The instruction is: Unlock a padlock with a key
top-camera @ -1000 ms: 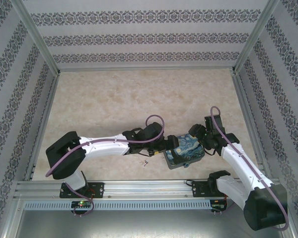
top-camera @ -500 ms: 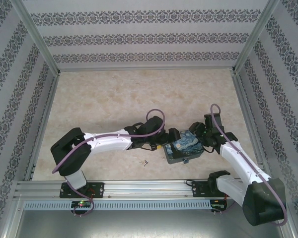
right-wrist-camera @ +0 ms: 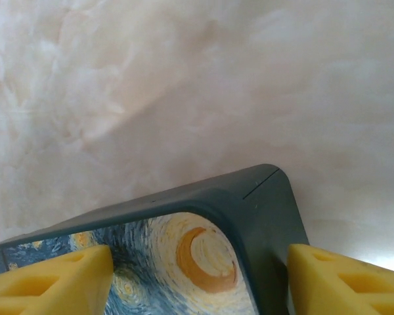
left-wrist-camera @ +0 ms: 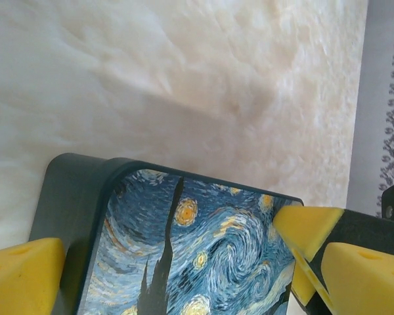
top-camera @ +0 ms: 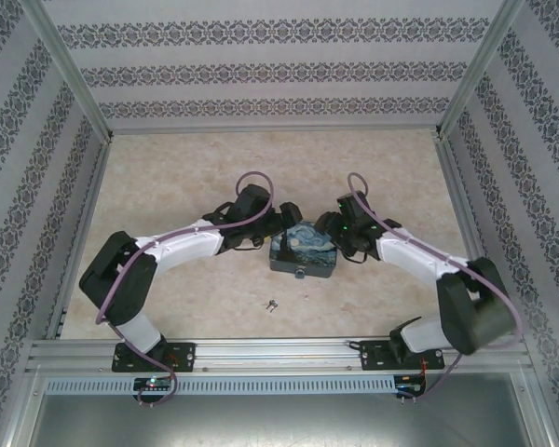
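Top view first: both arms are folded inward over the table (top-camera: 186, 177), elbows out, wrists meeting at the painted case (top-camera: 303, 244) in the middle. Your left gripper (top-camera: 278, 238) sits at its left side and your right gripper (top-camera: 334, 235) at its right. The key (top-camera: 273, 304), a tiny metal speck, lies on the table nearer the bases, apart from the case and untouched. On the case's near edge there's a small piece, probably the padlock (top-camera: 303, 272), though it's too small to be sure. I read this as the set-up step: you're placing the case, and the key isn't in hand yet.

Left wrist view: the yellow fingers (left-wrist-camera: 23, 275) are spread wide with the starry lid between them. One is against the dark side wall, the other at the far edge. Whether they're squeezing, I can't tell.

Right wrist view: much the same. The fingers (right-wrist-camera: 46, 279) are wide apart, bracketing a rounded corner of the case. Clamped or merely straddling, I can't say.

For the next move, you'll want one arm steadying the case with the lock reachable. The other should come away, drop low to the key and take a fine pinch.
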`<act>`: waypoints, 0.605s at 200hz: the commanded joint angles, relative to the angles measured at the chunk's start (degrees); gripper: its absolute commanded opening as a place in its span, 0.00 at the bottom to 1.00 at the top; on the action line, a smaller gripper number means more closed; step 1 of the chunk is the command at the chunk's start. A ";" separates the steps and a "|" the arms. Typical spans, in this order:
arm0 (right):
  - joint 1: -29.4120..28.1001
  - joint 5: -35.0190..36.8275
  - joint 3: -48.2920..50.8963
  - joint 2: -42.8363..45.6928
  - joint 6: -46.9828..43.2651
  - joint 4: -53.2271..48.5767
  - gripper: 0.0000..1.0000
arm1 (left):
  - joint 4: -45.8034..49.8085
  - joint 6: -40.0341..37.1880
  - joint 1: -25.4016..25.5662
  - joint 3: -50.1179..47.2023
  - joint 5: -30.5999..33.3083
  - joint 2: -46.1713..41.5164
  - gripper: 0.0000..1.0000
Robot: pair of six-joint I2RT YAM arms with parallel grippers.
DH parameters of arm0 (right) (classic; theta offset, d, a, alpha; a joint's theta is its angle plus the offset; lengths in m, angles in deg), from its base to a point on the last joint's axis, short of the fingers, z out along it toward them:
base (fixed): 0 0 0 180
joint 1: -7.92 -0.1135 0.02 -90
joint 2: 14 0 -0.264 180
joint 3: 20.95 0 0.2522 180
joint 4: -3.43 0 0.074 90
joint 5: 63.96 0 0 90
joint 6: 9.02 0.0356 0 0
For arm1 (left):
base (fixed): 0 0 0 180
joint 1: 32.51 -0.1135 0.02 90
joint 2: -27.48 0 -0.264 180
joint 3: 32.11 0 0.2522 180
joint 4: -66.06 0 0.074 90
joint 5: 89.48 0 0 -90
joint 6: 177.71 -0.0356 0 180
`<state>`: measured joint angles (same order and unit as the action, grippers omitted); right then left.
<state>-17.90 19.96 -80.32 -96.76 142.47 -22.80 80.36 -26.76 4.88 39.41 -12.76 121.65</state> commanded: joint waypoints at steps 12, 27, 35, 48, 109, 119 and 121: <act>-4.15 -2.35 -7.04 -6.15 2.10 4.42 0.70 | -0.22 -3.23 -2.13 -3.96 -0.70 -5.85 0.99; -5.16 -2.33 -8.49 -8.12 2.55 4.86 0.70 | 0.23 -3.34 -2.78 -5.91 -0.09 -7.80 0.99; -5.60 -2.40 -9.12 -8.82 2.79 5.13 0.70 | 0.48 -3.54 -3.05 -6.78 0.29 -8.54 0.99; -6.30 -2.36 -9.81 -9.60 2.93 5.10 0.72 | 0.77 -3.69 -3.58 -8.33 0.79 -9.67 0.99; -8.77 -1.12 -9.37 -9.27 3.70 4.80 0.85 | 1.47 -5.78 -6.38 -10.83 1.67 -10.62 0.99; -8.97 -0.88 -9.07 -9.01 3.75 4.78 0.86 | 1.66 -6.05 -6.63 -10.69 1.60 -10.43 0.99; -8.98 -0.82 -9.00 -8.93 3.73 4.79 0.86 | 1.64 -6.09 -6.74 -10.68 1.57 -10.42 0.99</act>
<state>-25.75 19.61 -88.78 -106.05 145.36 -19.19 82.15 -30.45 -0.78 28.86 -11.23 112.49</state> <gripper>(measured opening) 0.855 0.994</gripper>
